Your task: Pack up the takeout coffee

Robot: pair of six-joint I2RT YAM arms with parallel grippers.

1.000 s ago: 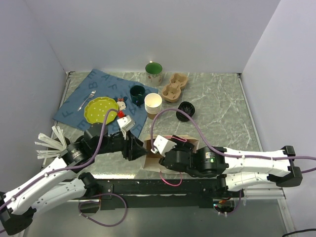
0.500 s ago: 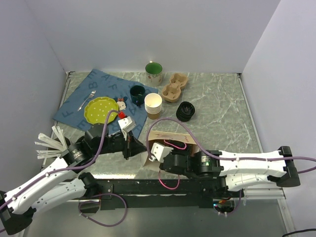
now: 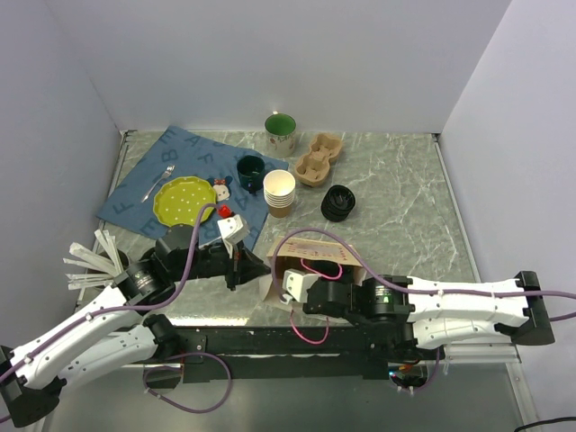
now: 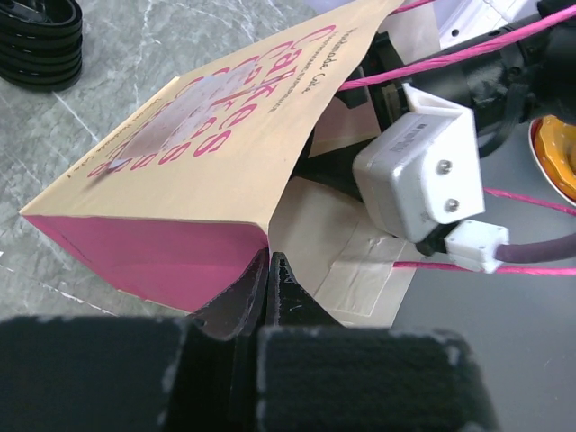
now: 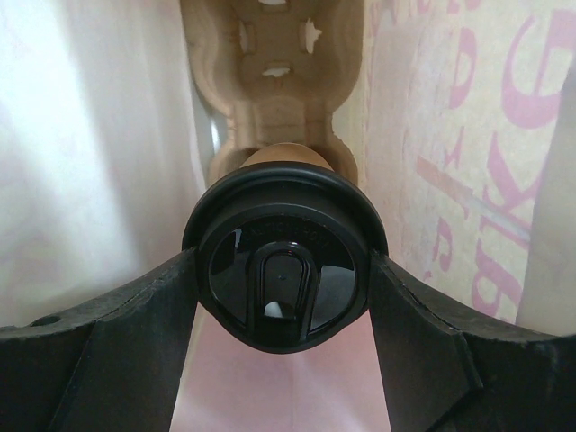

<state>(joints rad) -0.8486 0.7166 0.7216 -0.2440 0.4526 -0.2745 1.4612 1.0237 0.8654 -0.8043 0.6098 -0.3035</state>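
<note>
The left gripper (image 4: 268, 281) pinches the bag (image 4: 180, 153) rim; right gripper (image 5: 283, 306) clasps coffee (image 5: 282, 236) inside; thin paper may slip, collapsing the bag.

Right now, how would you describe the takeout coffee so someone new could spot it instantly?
At the near edge of the table lies a tan paper bag with pink lettering. Inside it, the right gripper holds the takeout coffee, a brown cup. Unlike the lidless cup stack and loose black lids farther back, it wears a black sip lid.

White arms (image 3: 90, 326), black joints (image 3: 160, 328), purple cables (image 4: 540, 246), white wrist cameras (image 4: 418, 175).
</note>
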